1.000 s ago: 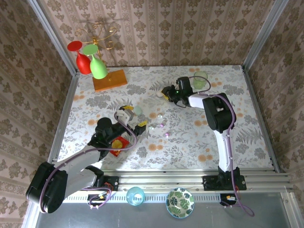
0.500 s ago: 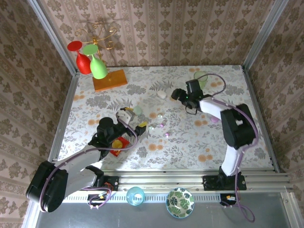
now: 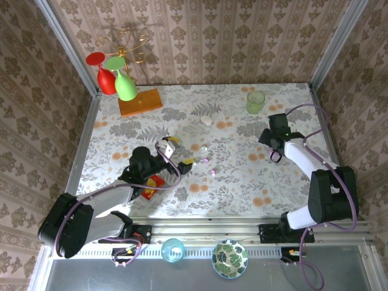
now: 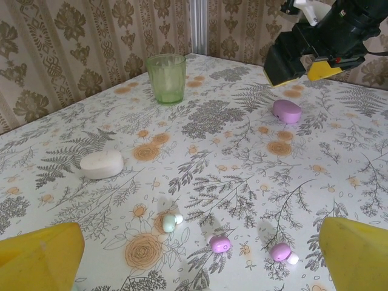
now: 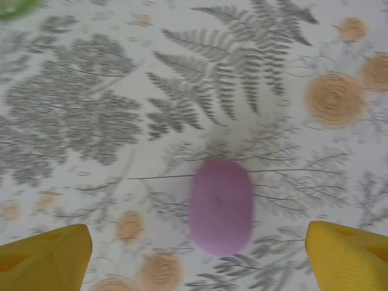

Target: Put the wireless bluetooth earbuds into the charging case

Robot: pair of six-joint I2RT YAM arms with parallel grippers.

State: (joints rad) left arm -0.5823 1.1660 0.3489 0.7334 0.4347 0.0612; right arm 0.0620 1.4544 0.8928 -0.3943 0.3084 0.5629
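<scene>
Four earbuds lie mid-table: two pale green ones (image 4: 169, 223), a pink-purple one (image 4: 220, 244) and a pink-purple one with a whitish tip (image 4: 280, 251); from above they are small dots (image 3: 207, 160). My left gripper (image 4: 197, 257) (image 3: 180, 151) stands open just short of them, nothing between its yellow fingertips (image 4: 39, 257). A purple oval case (image 5: 220, 206) (image 4: 287, 111) lies shut at the right. My right gripper (image 5: 197, 260) (image 3: 271, 147) hovers open right above it, one fingertip (image 5: 348, 251) on either side. A white oval case (image 4: 102, 164) (image 3: 207, 121) lies farther back.
A green cup (image 3: 255, 102) (image 4: 166, 77) stands at the back right. A rack with red and green glasses on an orange base (image 3: 140, 102) fills the back left corner. A red packet (image 3: 154, 182) lies under my left arm. Patterned walls close three sides.
My right arm has swung from beside the white case to the right and now hangs over the purple case. My left gripper has edged right, towards the earbuds.
</scene>
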